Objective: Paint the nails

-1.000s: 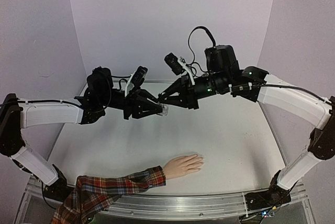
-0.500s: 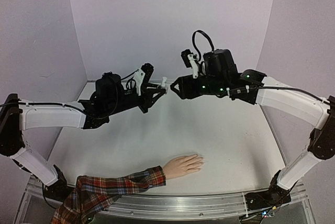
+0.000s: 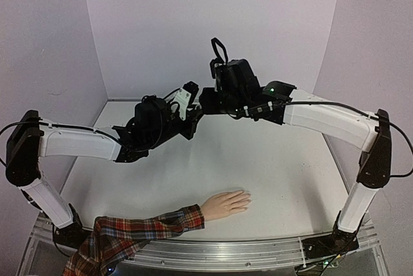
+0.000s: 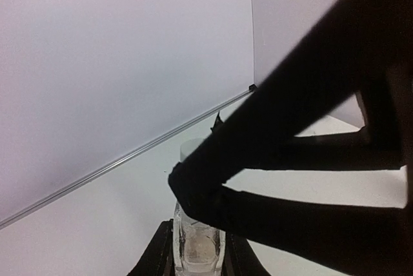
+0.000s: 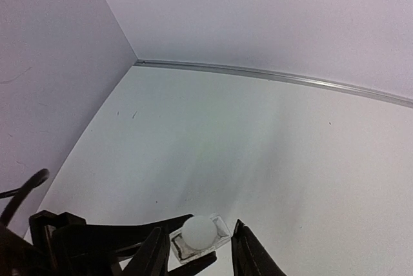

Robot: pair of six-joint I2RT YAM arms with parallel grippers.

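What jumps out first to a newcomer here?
Both arms meet in mid-air over the far middle of the white table: the left gripper clamps a small clear white-capped bottle, and the right gripper straddles its cap. Near the front edge lies a pale peach mannequin hand in a red plaid sleeve.

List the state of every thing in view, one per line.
Left gripper: shut on the bottle.
Right gripper: open, jaws either side of the cap, not gripping.
Bottle: capped, held off the table.
Mannequin hand: palm down on the table; nails too small to judge.
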